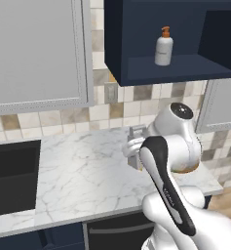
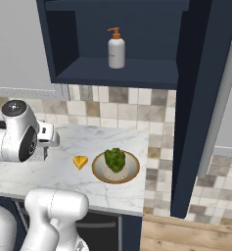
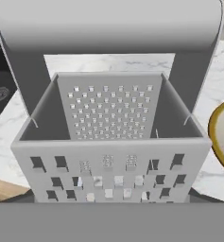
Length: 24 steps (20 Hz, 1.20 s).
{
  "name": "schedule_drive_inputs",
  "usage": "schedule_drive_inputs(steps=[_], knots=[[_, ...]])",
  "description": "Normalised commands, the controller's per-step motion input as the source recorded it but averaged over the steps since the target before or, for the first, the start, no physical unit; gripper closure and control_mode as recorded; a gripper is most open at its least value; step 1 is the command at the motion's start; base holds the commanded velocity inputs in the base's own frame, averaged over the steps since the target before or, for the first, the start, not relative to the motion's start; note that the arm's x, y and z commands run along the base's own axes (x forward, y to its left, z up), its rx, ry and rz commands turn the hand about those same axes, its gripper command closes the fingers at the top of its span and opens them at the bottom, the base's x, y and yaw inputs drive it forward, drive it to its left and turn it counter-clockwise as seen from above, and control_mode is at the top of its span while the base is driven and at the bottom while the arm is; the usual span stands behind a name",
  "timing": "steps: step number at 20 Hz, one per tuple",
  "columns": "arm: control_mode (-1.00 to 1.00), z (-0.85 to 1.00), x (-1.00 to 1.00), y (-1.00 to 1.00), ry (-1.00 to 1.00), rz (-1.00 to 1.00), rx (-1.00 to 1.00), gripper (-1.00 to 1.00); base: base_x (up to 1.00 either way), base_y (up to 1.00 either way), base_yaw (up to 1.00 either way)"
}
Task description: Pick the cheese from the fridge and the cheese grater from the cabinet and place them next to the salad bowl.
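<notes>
With grater (image 3: 111, 142) close under the hand, jaws wide apart, gripping it.
Grater is held above the counter (image 1: 78, 171) left of cheese (image 2: 80, 161) and bowl (image 2: 116, 167); risk: a sideways retreat after release snags the handle, tipping it.

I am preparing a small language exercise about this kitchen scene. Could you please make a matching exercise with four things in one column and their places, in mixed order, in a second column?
Things:
1. soap bottle
2. cheese
3. salad bowl
4. cheese grater

Places:
A. directly in front of the hand camera, above the marble counter
B. on the counter, below the navy cabinet
C. on the navy cabinet's shelf
D. on the counter, just beside the bowl

Pairs: 1-C, 2-D, 3-B, 4-A
</notes>
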Motion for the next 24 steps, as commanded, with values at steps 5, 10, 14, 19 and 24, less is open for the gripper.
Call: schedule_drive_inputs(steps=[5, 10, 14, 19, 24], knots=[[-1.00, -0.40, 0.22, -0.18, 0.00, 0.24, 0.01, 1.00, 0.00, 0.00, 0.00], [-1.00, -0.26, 0.31, -0.15, 0.00, 0.19, 0.00, 1.00, 0.00, 0.00, 0.00], [-1.00, -0.24, 0.34, -0.03, -0.01, 0.17, 0.00, 1.00, 0.00, 0.00, 0.00], [-1.00, -0.45, 0.18, 0.00, -0.01, 0.11, 0.00, 1.00, 0.00, 0.00, 0.00], [-1.00, -0.46, 0.30, 0.03, 0.00, 0.03, 0.00, 1.00, 0.00, 0.00, 0.00]])
